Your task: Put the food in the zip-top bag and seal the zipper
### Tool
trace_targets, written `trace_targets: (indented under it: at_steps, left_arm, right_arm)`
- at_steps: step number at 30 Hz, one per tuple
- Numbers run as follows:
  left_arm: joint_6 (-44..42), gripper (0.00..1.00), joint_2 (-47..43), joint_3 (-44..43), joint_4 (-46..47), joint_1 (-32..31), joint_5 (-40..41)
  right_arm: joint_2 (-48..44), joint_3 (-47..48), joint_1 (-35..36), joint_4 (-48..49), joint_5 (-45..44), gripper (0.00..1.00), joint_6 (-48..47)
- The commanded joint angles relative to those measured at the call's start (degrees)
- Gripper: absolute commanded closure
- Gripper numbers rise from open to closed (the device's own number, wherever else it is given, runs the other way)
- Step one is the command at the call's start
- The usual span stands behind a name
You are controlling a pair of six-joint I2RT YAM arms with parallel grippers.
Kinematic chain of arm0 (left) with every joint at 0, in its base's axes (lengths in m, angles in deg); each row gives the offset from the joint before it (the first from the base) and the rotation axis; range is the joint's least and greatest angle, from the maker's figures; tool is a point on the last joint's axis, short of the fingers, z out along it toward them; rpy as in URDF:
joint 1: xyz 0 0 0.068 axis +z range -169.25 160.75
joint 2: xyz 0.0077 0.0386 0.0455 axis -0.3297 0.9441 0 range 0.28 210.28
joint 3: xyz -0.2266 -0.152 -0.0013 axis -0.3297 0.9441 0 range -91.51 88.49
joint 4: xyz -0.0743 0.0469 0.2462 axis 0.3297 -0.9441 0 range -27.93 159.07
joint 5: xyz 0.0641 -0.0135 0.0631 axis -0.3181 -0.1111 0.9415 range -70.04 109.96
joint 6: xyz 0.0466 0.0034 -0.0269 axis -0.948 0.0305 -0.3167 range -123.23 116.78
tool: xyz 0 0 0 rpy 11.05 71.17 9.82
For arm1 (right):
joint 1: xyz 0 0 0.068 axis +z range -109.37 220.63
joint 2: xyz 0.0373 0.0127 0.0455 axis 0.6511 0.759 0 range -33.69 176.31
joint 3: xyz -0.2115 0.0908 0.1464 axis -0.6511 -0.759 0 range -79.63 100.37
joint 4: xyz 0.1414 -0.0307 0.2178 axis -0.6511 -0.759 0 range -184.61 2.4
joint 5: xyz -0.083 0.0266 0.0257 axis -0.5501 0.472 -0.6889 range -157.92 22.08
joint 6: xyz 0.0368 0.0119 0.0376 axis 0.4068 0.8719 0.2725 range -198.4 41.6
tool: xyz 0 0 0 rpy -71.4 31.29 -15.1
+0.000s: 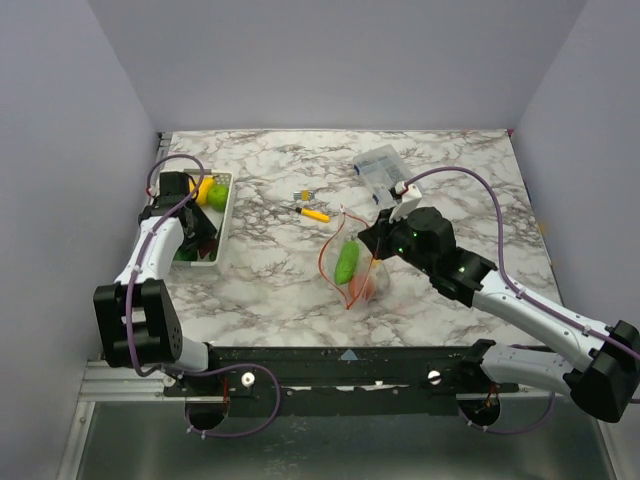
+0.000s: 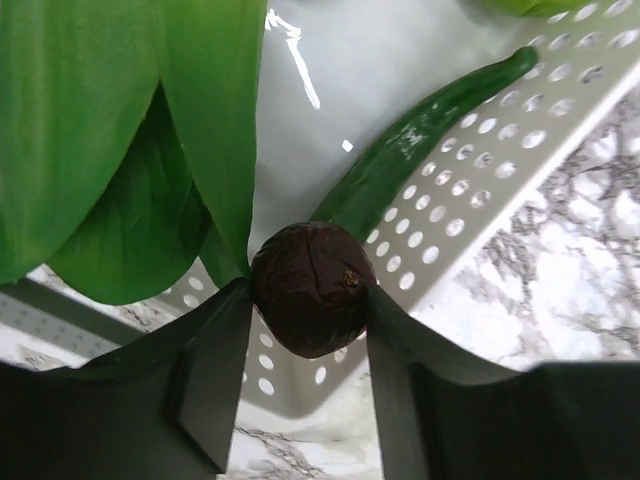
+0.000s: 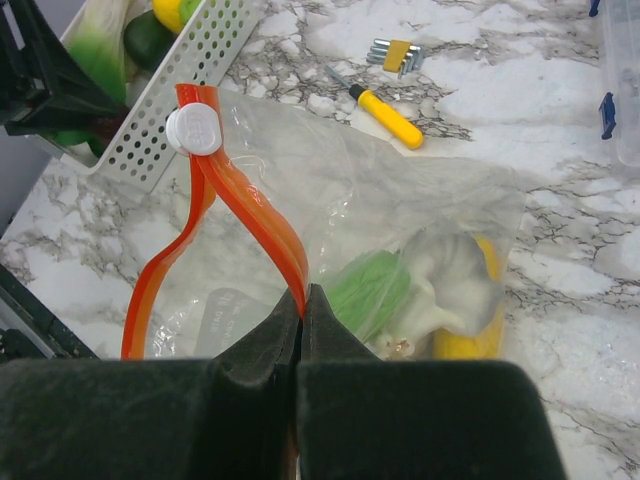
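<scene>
Top external: bag [image 1: 352, 285] lies on the surface [image 1: 260, 290], mouth open, food [image 1: 347, 262] inside; left arm over basket [image 1: 226, 222].
Left wrist: left jaws open over a dark fruit [image 2: 312, 288] in the basket; step in hand, fetching food.
Right wrist: right jaws pinch the zipper [image 3: 250, 215], propping the mouth open.
Next move: grip the fruit, carry it to the mouth, then release it inside.

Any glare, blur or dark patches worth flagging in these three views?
Top external: even light, soft shadows. Left wrist: white glare streak on the basket floor; dark purple fruit sharp, jaws nearly black. Right wrist: zip-top bag film hazes its contents.
</scene>
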Motion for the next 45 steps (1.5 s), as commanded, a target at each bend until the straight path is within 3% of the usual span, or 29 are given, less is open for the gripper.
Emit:
trace_targets:
  at_steps: [1,5,8,16,23,31,45]
  left_arm:
    - [0.04,0.44,3.29,-0.06,3.35,0.44,-2.24]
    - [0.26,0.27,2.03,0.28,4.35,0.44,-2.98]
    - [0.73,0.23,1.03,-0.85,3.03,0.50,-3.04]
    - [9.27,0.31,2.14,-4.41,-5.67,0.45,-1.88]
    - [13.29,0.47,4.82,-4.31,1.29,0.44,-2.09]
    - [7.66,0.35,17.57,-12.70,-2.66,0.42,5.43]
    - [5.40,0.37,24.82,-15.54,-2.56,0.57,9.17]
  right_arm:
    - [-0.71,-0.59,0.46,0.68,0.78,0.99,0.20]
    - [-0.68,-0.45,0.43,0.38,0.64,0.99,0.22]
    - [-0.47,-0.42,0.40,0.52,0.79,0.99,0.21]
    - [0.42,-0.52,0.48,1.10,1.16,0.99,0.19]
    - [0.87,-0.26,0.40,1.18,1.82,0.99,0.29]
    - [0.12,-0.55,0.45,0.89,1.29,0.99,0.21]
    - [0.34,-0.84,0.43,1.19,1.74,0.99,0.48]
